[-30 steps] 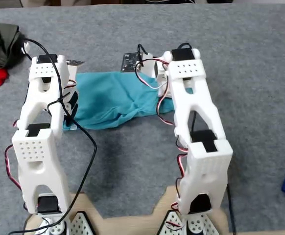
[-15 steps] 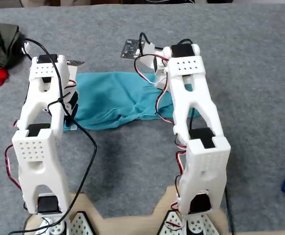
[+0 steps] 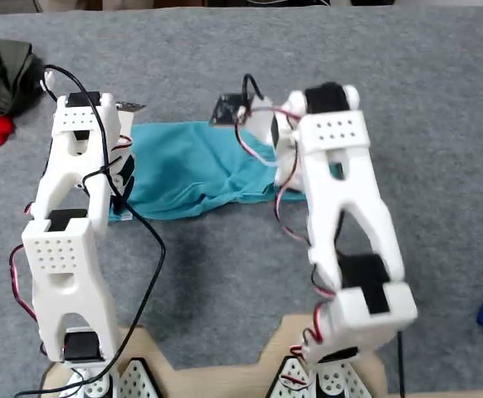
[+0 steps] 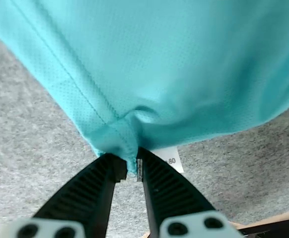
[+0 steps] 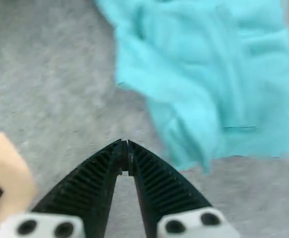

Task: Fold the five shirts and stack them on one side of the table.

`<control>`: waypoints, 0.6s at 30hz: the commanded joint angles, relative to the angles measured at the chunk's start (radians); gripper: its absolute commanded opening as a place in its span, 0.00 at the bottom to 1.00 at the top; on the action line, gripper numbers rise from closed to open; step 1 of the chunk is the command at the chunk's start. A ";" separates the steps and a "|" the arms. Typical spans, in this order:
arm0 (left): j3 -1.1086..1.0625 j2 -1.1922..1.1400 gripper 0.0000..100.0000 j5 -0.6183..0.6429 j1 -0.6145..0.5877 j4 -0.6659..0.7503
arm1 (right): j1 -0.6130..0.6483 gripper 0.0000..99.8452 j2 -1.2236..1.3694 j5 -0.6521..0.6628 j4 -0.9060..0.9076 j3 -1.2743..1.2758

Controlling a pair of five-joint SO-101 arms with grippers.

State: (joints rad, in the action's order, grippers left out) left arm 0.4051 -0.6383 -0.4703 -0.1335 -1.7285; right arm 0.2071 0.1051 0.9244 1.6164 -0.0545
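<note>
Left wrist view: left gripper (image 4: 131,166) pinches the teal shirt (image 4: 174,74) at its hem corner.
Right wrist view: right gripper (image 5: 125,151) clenched on nothing, just beside the teal shirt.

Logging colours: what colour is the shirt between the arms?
The shirt is plain teal, best in the left wrist view.

The teal shirt (image 3: 192,166) is soft, matt knit cloth; the table cover (image 3: 441,99) is rough grey felt; the arms (image 3: 59,249) are matt white plastic.
</note>
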 commanded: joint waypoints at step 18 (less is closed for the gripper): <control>0.011 0.018 0.02 -0.005 0.014 -0.015 | 0.042 0.01 0.134 -0.083 -0.528 0.205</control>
State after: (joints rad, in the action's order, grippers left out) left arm 0.4051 -0.6383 -0.4703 -0.1289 -1.7285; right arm 0.2440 0.1389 0.8615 1.0717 0.3445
